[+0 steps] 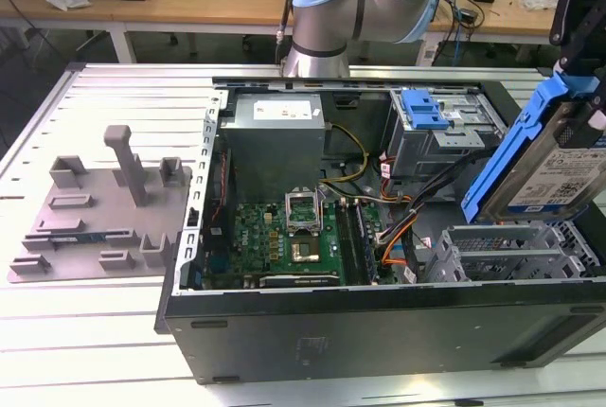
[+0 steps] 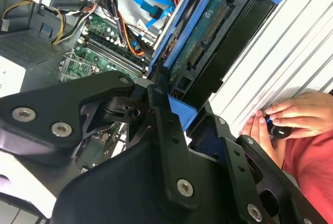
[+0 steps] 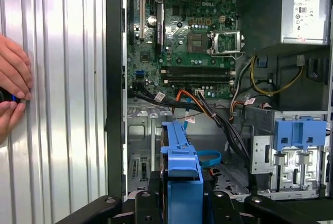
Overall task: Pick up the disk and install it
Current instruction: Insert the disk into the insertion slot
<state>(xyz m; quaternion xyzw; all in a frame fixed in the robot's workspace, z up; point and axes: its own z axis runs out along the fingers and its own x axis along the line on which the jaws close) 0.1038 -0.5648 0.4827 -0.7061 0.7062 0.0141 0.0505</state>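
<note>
Blue-framed silver disk (image 1: 561, 172), tilted, apparently aloft.

We see the disk (image 3: 181, 177) edge-on, its blue frame clamped in the black end effector (image 3: 180, 206), over the open computer case (image 3: 115, 78). Beyond it lie the motherboard (image 3: 187, 41), the grey power supply (image 3: 307, 10) and a blue clip (image 3: 299, 135) on the drive cage (image 3: 263, 156). A person's hand (image 3: 13, 86) rests on the ribbed worktop (image 3: 62, 130) beside the case.
</note>
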